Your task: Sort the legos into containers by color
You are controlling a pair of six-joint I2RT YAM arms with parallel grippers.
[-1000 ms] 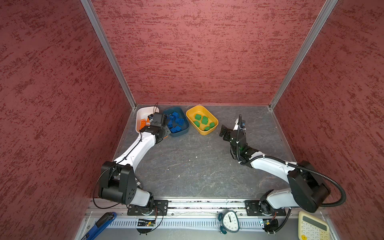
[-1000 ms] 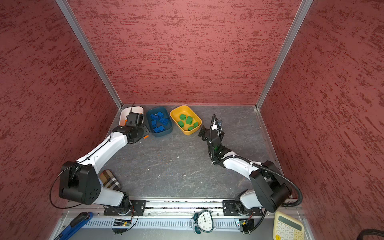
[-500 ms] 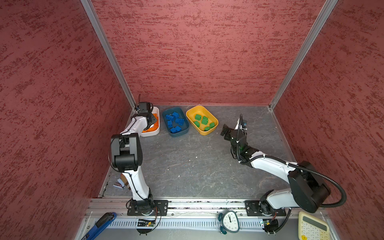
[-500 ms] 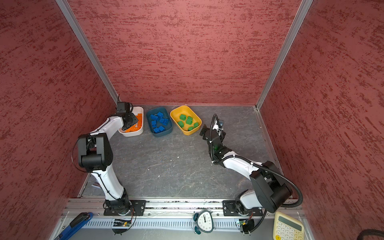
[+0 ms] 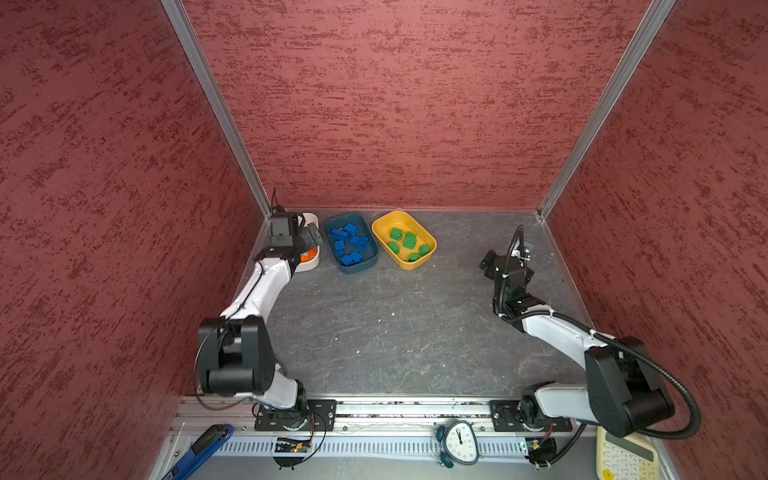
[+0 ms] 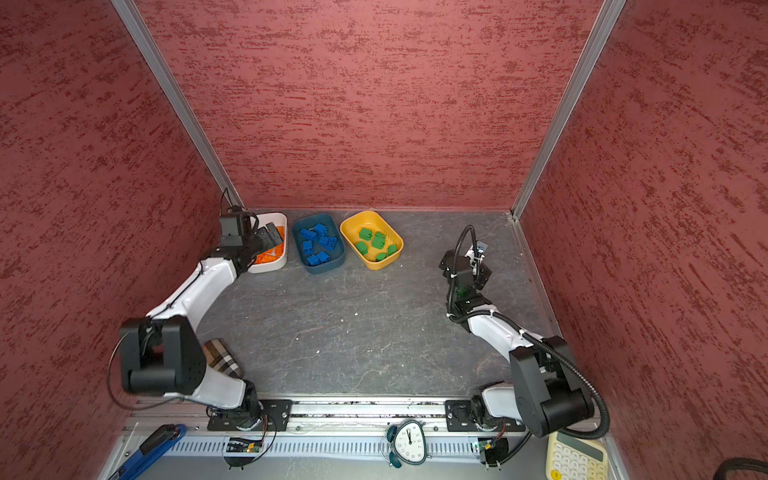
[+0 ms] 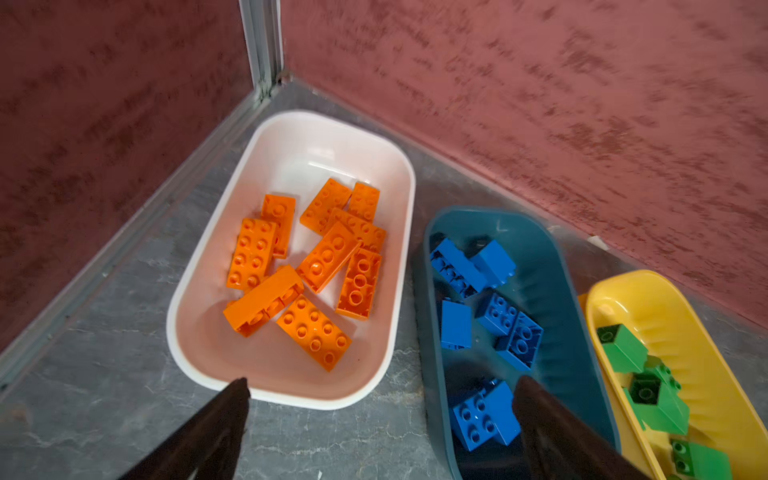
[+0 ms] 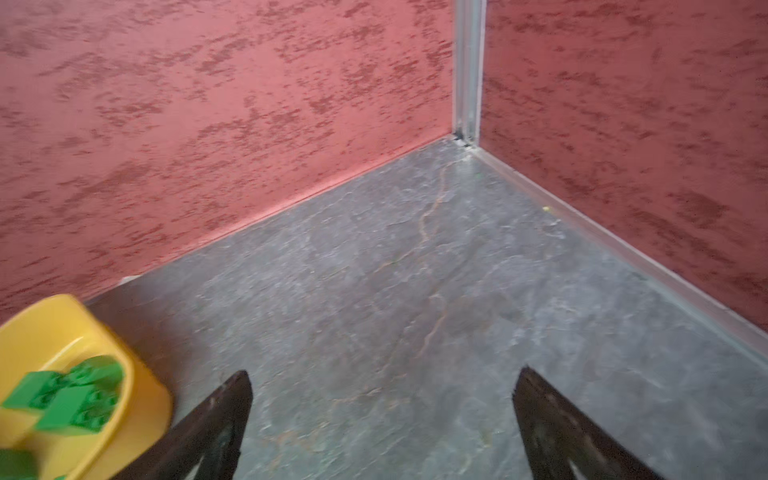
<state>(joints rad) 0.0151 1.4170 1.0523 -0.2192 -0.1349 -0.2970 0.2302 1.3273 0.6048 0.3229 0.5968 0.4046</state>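
In both top views the white tub [image 6: 277, 267], teal tub [image 6: 325, 268] and yellow tub [image 6: 380, 265] line the back wall, and the left gripper [image 6: 271, 235] hangs over the white one.

From the left wrist, its jaws stand wide and empty above orange legos [image 7: 316, 266] in white, blue legos [image 7: 498, 316] in teal and green legos [image 7: 623, 349] in yellow.

From the right wrist, the right gripper [image 8: 382, 378] gapes empty over the grey table [image 8: 415, 270].

White tub [image 5: 312, 265] partly behind left arm [image 5: 266, 286], calculator [image 5: 623, 457] partly off frame.
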